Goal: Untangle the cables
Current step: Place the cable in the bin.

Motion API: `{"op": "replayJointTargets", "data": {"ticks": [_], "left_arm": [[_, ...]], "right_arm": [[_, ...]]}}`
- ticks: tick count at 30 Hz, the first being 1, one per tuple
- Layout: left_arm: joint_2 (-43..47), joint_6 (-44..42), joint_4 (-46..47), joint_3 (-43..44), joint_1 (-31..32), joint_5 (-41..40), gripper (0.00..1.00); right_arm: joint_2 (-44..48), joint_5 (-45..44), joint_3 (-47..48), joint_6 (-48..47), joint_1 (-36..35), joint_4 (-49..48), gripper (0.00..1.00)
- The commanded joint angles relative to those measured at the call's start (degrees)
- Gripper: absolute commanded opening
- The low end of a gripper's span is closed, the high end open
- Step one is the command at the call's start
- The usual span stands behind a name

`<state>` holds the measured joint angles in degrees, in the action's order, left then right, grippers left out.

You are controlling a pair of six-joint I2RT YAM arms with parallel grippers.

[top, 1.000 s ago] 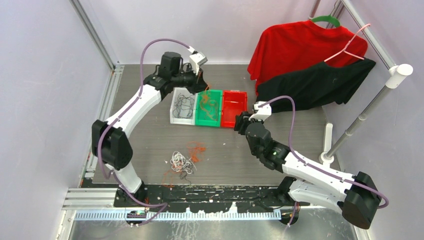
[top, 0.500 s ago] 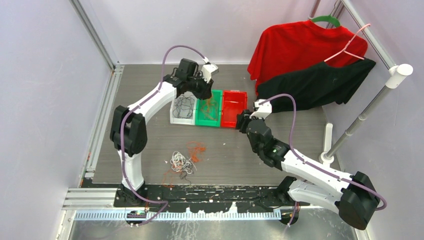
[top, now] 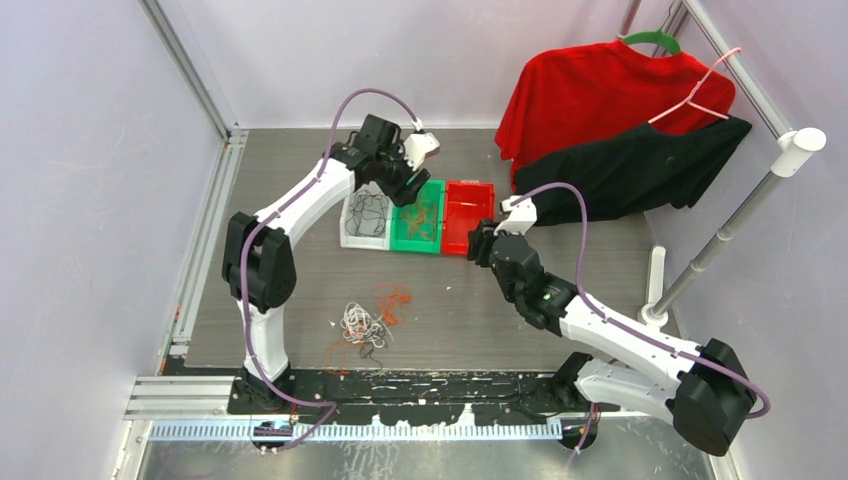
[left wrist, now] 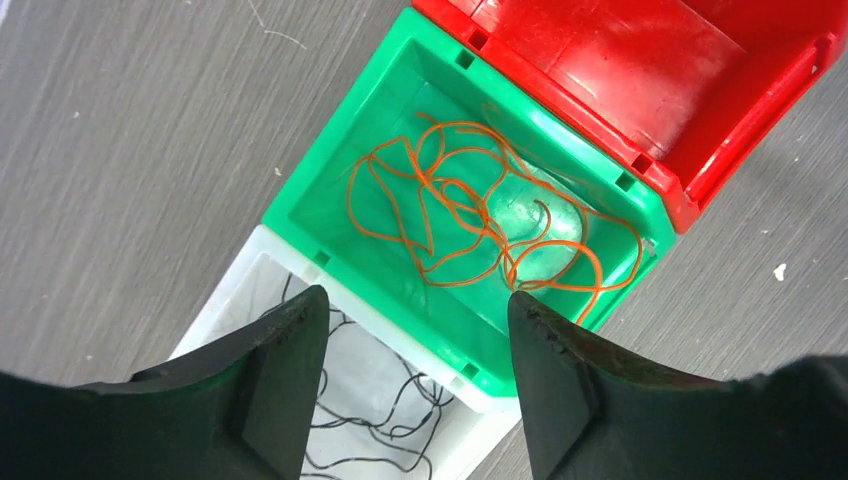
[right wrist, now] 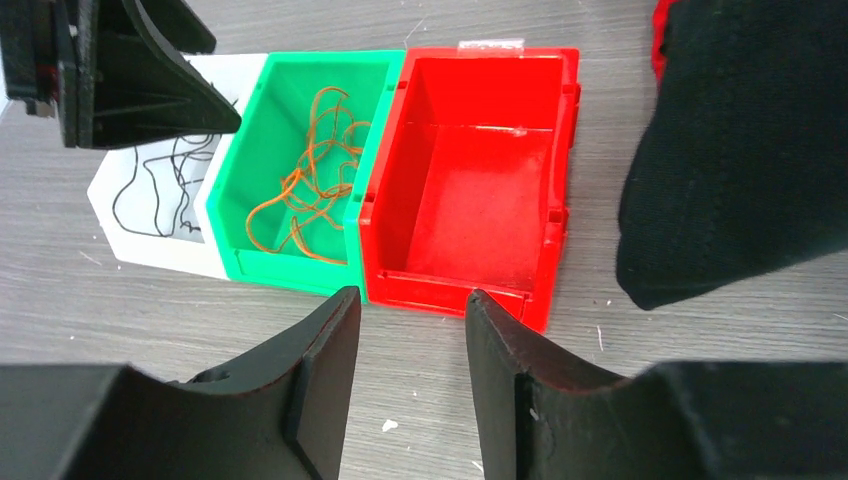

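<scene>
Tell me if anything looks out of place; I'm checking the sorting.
A tangle of white, orange and black cables lies loose on the table, while the red bin stands empty.

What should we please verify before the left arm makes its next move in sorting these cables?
1. Left end effector empty, jaws apart: ok.
2. Orange cables inside the green bin: ok.
3. Black cables inside the white bin: ok.
4. Red bin free for more cables: ok, empty.
5. Tangle on the table sorted: not ok; white, orange and black cords lie mixed together.
6. Right end effector empty, jaws apart: ok.
</scene>
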<state>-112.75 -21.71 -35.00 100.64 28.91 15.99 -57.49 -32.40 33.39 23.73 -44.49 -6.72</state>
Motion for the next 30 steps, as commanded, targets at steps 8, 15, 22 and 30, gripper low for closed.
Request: {"op": "replayJointTargets", "data": {"ticks": [8, 15, 22, 30], "left_arm": [[0.99, -9.54, -10.75, 8.03, -0.15, -2.90, 0.71], [0.83, -5.00, -22.61, 18.12, -5.15, 0.43, 0.82], [-0.46, -4.99, -45.20, 32.48, -11.28, 11.76, 0.95], [7.72, -16.75, -53.95, 17.71, -13.56, 18.99, 1.00]], "right_arm": [[-8.60, 18.40, 11.61, 4.21, 1.90, -1.16, 0.51], [-23.27, 33.59, 19.38, 9.98, 5.87, -3.26, 0.50], [-35.60, 40.23, 26.09, 12.74, 8.60, -5.39, 0.36], [-48.32, 40.35, 36.21, 11.74, 10.57, -2.97, 0.20]]}}
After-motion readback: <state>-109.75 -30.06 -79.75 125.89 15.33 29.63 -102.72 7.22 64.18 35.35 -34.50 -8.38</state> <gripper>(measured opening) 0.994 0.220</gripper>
